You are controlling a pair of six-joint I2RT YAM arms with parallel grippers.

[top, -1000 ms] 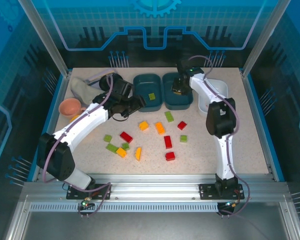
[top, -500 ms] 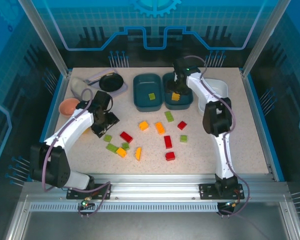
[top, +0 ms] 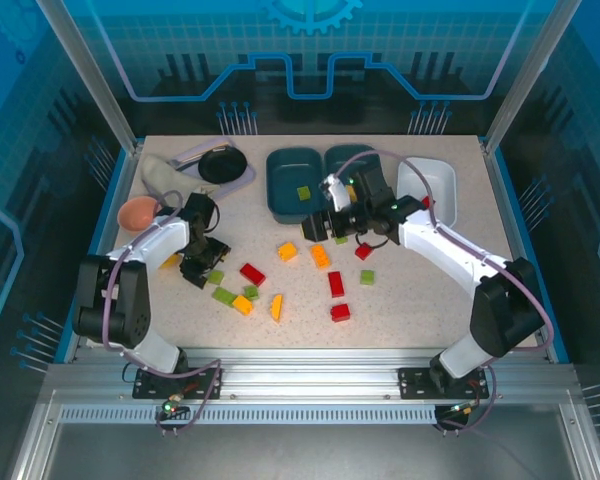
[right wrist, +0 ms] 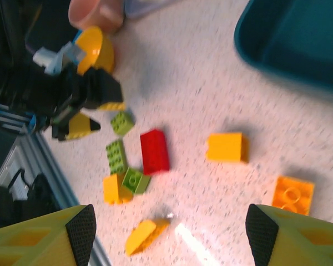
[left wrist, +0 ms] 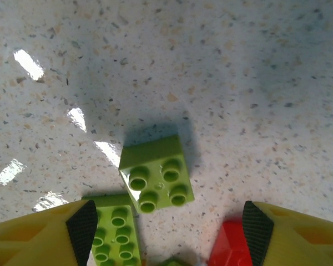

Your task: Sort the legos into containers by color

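Legos [top: 252, 273] — green oblong [left wrist: 114, 233] studs-up, lengthwise toward left gripper [left wrist: 167, 224] — spread, empty, like right gripper [right wrist: 170, 228].

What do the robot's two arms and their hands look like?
Both the left arm and the right arm have white shells, black joints and a purplish cable alongside. The left hand and right hand have yellow fingers with black textured pads.

Left claw [left wrist: 167, 226] low over the table [left wrist: 238, 66]: a square brick [left wrist: 155, 180] lies just ahead, centred between its fingers. An oblong brick [left wrist: 114, 233] sits against one finger, just beside the square brick. A third brick [left wrist: 228, 250] lies by the other finger.
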